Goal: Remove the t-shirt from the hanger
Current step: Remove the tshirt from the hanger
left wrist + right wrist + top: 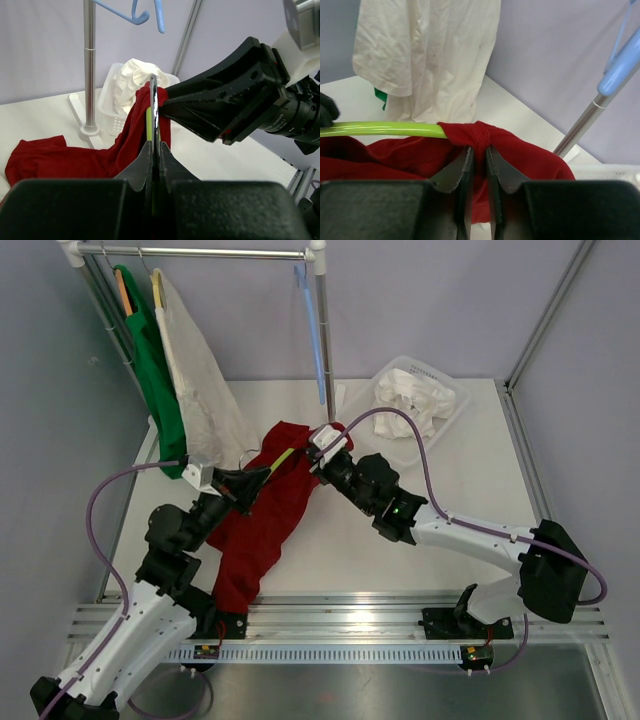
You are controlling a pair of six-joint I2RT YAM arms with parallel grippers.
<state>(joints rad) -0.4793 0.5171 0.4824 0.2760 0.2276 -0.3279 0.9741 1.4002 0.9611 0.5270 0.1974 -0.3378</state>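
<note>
The red t-shirt (262, 530) hangs limp over the table (420, 540) between the arms, with the green hanger (283, 458) partly bared at its upper end. The hanger is clamped in the closed fingers of the left gripper (154, 145), and a bunched fold of shirt at the hanger's tip is pinched by the right gripper (479, 150). The cloth is judged light, soft and stretchy, best taken at such a gathered edge and liable to snag on the stiff hanger.
</note>
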